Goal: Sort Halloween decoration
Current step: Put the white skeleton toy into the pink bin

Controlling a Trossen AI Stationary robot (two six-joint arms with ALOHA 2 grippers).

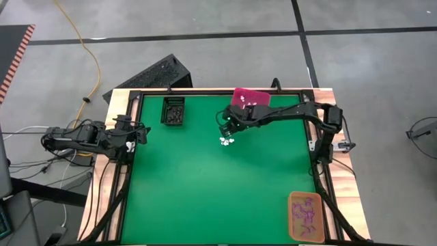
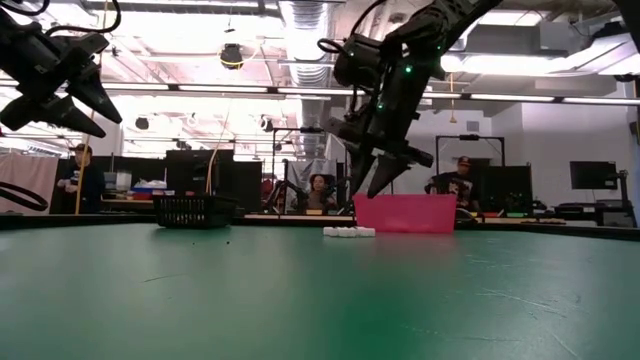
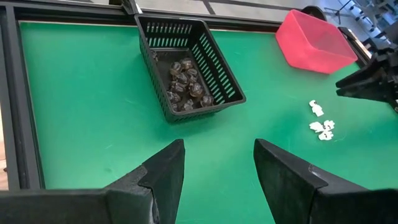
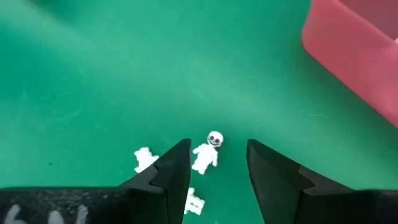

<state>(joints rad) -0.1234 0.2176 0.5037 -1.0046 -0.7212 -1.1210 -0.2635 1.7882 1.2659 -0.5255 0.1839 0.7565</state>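
Note:
A few small white trinkets (image 1: 226, 141) lie loose on the green table, in front of the pink bin (image 1: 251, 99). In the right wrist view one of them is a tiny white skeleton (image 4: 206, 152) lying flat. My right gripper (image 4: 217, 163) hangs open above this cluster, slanting down. In the low view its fingertips (image 2: 372, 188) are clear of the white trinkets (image 2: 349, 232). My left gripper (image 3: 217, 163) stands open and raised at the table's left edge (image 1: 140, 134), with nothing between its fingers.
A black basket (image 1: 173, 111) with dark trinkets stands at the far left. An orange bin (image 1: 305, 215) with purple trinkets sits at the near right corner. The green mat (image 1: 205, 191) spreads between them. People sit in the room beyond the table.

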